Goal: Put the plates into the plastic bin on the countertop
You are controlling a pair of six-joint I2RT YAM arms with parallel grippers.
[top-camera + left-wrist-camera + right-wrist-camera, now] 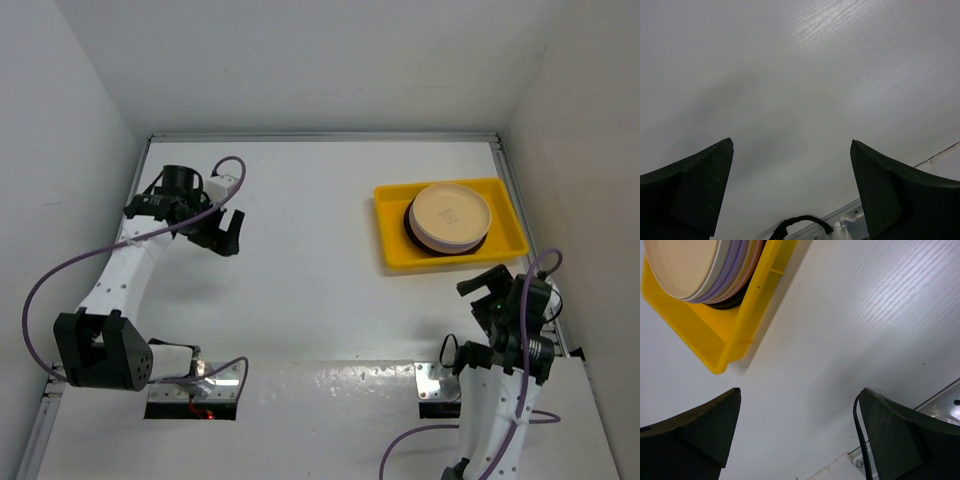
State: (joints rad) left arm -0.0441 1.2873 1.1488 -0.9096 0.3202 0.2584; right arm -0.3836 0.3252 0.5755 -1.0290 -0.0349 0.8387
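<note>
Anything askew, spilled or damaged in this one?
Nothing stands out. The plates sit in one neat stack inside the bin, flat on the countertop; the left tool and right tool are open and empty.

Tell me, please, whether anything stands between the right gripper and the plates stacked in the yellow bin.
Nothing visible does. Only bare countertop and the low near wall of the bin lie between the open right gripper and the plates, which already sit stacked inside the bin.

Plates (450, 215): one flat stack, cream on top, dark-rimmed at bottom, inside yellow plastic bin (393, 240), two o'clock on white countertop (310, 270).
</note>
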